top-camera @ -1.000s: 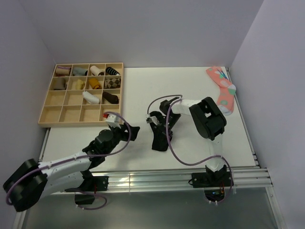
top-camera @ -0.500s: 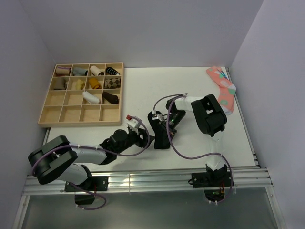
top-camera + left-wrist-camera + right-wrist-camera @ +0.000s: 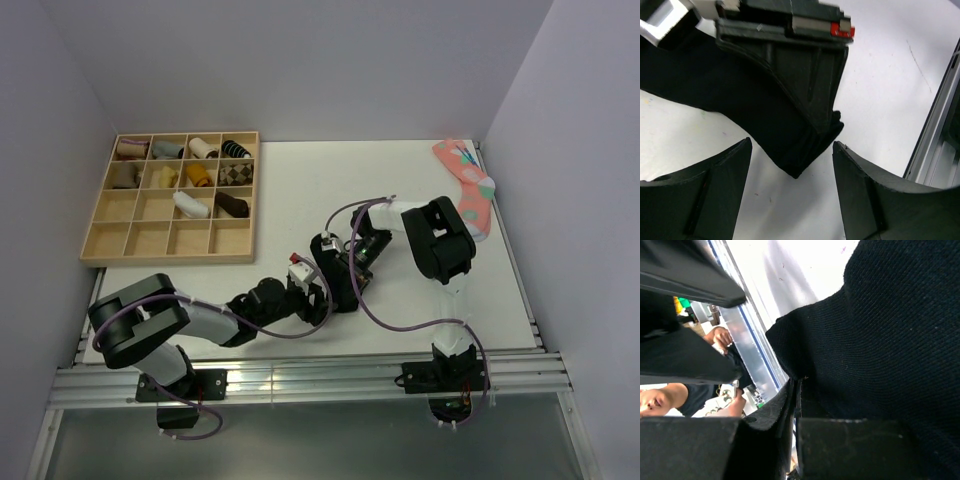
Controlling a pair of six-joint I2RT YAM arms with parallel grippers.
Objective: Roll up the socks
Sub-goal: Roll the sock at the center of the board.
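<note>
Top cam: plain black knit sock [image 3: 345,290] lies mid white table [image 3: 290,190], long axis toward the bases, with the right gripper [image 3: 335,265] close to its near end and the left gripper [image 3: 317,298] at the near tip. Left wrist: jaws wide open, tip pointing in between them. Right wrist: clamped tight on the knit.

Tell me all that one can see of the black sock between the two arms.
The black sock is plain, of a soft fine knit, with no pattern. It lies on the white table. The right pincer is shut on it and pinches the cloth near one end. That narrow end points into the gap of the open left pincer, whose fingers do not touch it.
</note>
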